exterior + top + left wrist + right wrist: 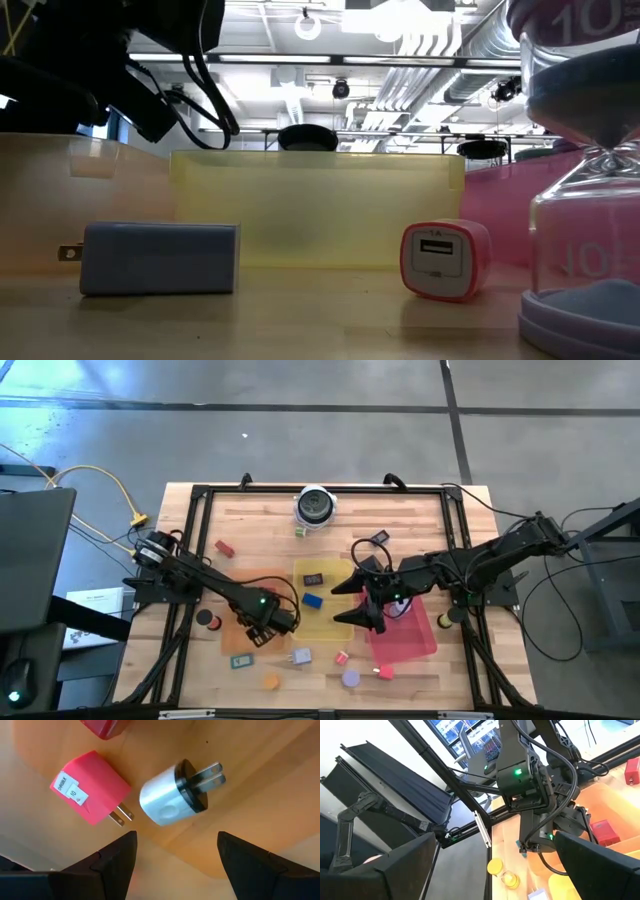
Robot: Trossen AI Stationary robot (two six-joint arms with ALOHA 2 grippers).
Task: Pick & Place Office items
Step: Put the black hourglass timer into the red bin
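In the left wrist view a pink plug charger (90, 787) and a silver one with a black pronged end (172, 790) lie flat on the orange tray's floor (165, 850). My left gripper (175, 857) points down just above them, open, with nothing between its fingers. It hovers over the orange tray (232, 640) in the high view too (262, 632). My right gripper (352, 600) hangs high over the yellow tray (330, 622), pointing level toward the left arm, open and empty (490, 870). A blue block (312, 600) and a black block (312, 578) lie in the yellow tray.
A red tray (410, 635) adjoins the yellow one. Loose on the table lie a grey-blue charger (160, 258), a pink-and-white charger (445, 260), a teal block (239, 660), an orange disc (271, 681), a purple hourglass (590, 200) and a red block (224, 547). A round silver-and-black object (315, 506) stands at the far edge.
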